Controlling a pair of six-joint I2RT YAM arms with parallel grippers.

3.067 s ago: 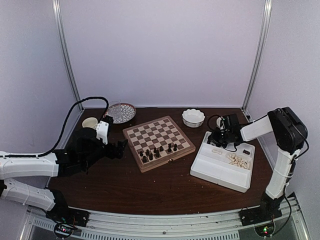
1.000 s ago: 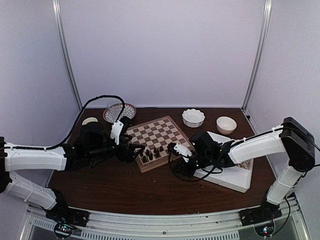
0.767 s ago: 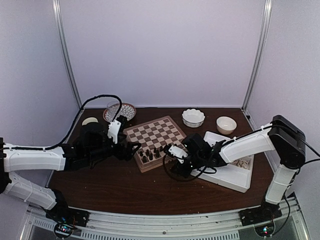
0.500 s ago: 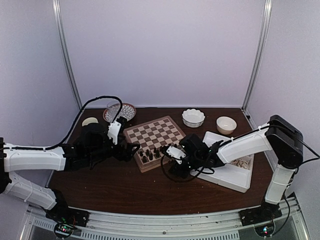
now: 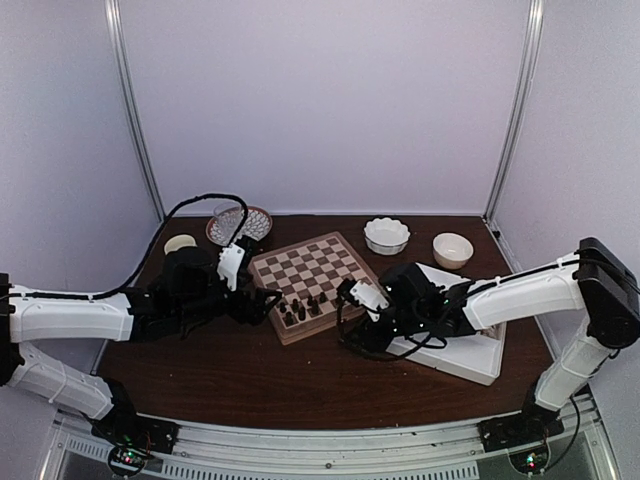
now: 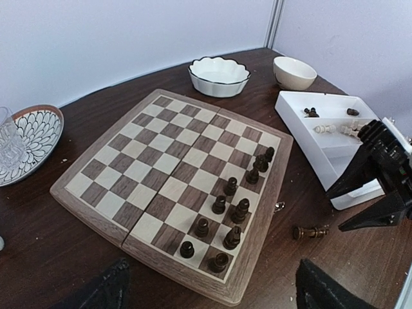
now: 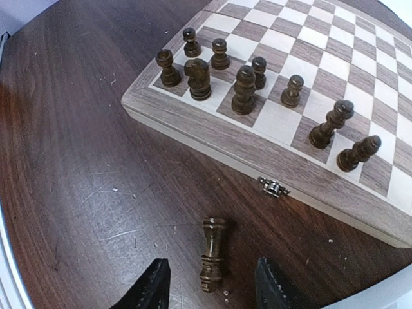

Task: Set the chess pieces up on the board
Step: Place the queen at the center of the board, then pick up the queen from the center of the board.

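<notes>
Your table (image 5: 300,385) is dark wood inside a white-walled booth, with the board (image 6: 84,193) lying at an angle near its middle. Your right gripper (image 6: 338,211) hangs low over the table just off the board's near-right edge, jaws apart and pinching nothing. A fallen piece (image 7: 213,244), dark, lies on its side on the wood between the two fingertips (image 7: 158,277), and I cannot tell whether either one touches it. Your left gripper (image 6: 212,286) is spread wide at the board's near-left corner, empty. Nine dark pieces (image 6: 233,212) stand on the board's near two rows. The tray (image 6: 335,167) to the right holds pale pieces (image 6: 331,129) and a few dark ones. From above, the fallen piece is hidden by your right wrist. The left fingertips show at the frame's bottom edge, and the tray's pieces are too small to tell apart.
</notes>
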